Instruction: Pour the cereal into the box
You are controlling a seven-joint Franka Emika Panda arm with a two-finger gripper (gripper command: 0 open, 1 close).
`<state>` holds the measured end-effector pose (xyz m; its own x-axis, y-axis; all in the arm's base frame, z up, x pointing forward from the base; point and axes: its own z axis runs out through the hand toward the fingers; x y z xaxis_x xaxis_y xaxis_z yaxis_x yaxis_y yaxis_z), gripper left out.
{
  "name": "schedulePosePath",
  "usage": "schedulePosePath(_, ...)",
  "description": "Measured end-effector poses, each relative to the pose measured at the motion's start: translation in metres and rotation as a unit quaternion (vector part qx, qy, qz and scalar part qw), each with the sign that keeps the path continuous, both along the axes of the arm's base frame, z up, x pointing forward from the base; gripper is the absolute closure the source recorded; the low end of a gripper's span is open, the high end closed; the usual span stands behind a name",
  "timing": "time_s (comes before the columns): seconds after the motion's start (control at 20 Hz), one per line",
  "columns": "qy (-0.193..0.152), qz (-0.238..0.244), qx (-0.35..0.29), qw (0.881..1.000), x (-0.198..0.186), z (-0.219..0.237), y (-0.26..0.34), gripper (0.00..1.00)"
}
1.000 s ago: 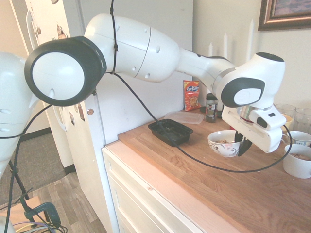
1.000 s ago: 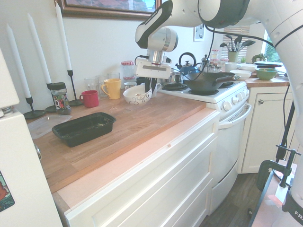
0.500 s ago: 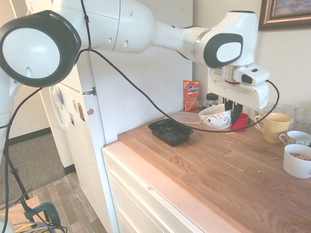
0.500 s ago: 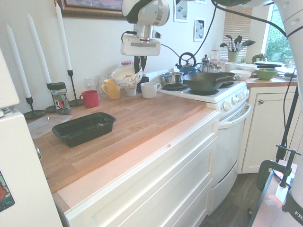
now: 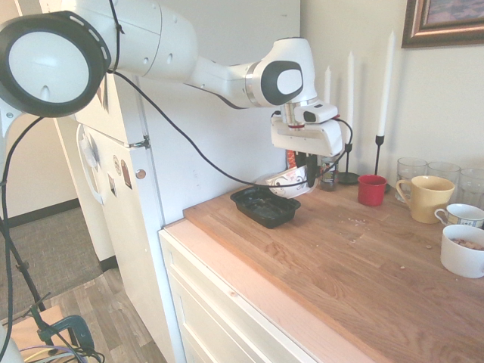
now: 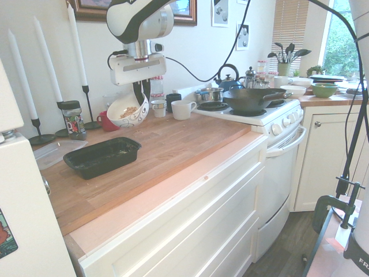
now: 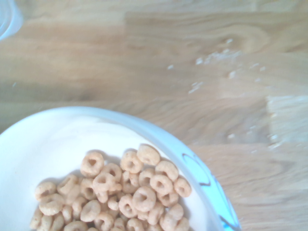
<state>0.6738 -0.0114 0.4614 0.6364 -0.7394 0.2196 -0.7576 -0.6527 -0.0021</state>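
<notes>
Gripping the bowl [image 6: 128,111] rim, my gripper [image 6: 141,95] is tilting it, cereal [image 7: 115,190] inside, mouth toward the box [image 6: 102,156], whose long axis is running along the counter [image 6: 190,138].

Wooden counter [image 5: 340,280] over white drawers [image 6: 190,219], a few crumbs [image 5: 352,222] on the bare wood. White bowl [image 6: 128,109] with dark scrollwork, tilted, up in the air. Along the wall: tall white candles [image 5: 387,72] in black sticks, red mug [image 5: 371,190], yellow mug [image 5: 426,198], glasses [image 5: 412,168], white cup [image 5: 461,215]. Toward the fridge [image 6: 23,202]: dark-lidded jar [image 6: 72,120] beside a candlestick, flat clear container [image 6: 55,153] just in front. At the other end, white stove [image 6: 259,121] bearing a black wok [image 6: 251,99] and a kettle [image 6: 229,81]; white mug [image 6: 183,109] just beside it. Further off, green bowl [image 6: 324,90]. Framed picture [image 5: 442,23] on the wall above.
</notes>
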Motion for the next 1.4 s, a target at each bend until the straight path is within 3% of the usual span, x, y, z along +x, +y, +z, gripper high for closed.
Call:
schedulePosePath(0.3,-0.023,0.013,-0.126,0.992,-0.009,-0.001,0.050,1.00)
schedulePosePath(0.65,-0.048,0.037,-0.268,0.961,-0.017,-0.007,0.110,1.00)
schedulePosePath(1.4,-0.082,0.077,-0.410,0.905,-0.008,-0.059,0.151,1.00)
